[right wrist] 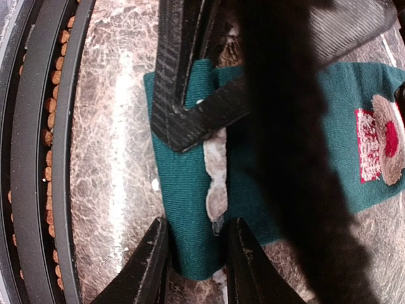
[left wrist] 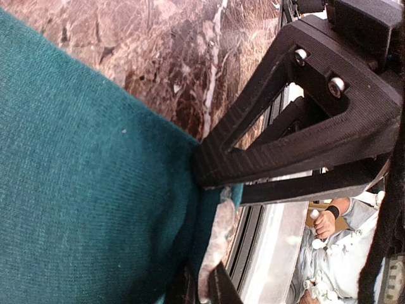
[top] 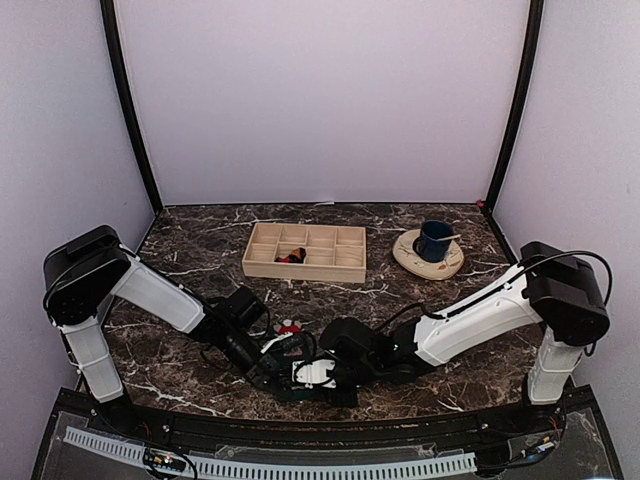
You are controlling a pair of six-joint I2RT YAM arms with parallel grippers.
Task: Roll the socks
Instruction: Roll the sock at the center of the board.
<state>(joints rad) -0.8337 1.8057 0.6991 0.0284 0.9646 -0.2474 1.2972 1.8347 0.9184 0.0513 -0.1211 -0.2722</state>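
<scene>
- Top external: both end effectors meet over the teal sock (top: 300, 372), near the tabletop (top: 200, 250) edge in front of the wooden tray (top: 305, 250).
- Left wrist: we see the left end effector (left wrist: 212, 190) pinching the sock's edge.
- Right wrist: the right end effector (right wrist: 193, 244) straddles the folded end, partly closed; soft, limp cloth, best gripped at the fold.

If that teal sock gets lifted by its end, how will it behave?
The teal sock looks like soft knit already folded over at its end, so it would likely droop limply. Lying flat on the marble table, it probably slides and bunches rather than rolls.

Pale lilac walls (top: 320, 100), black corner posts (top: 128, 110), dark marble table (top: 200, 250).
</scene>
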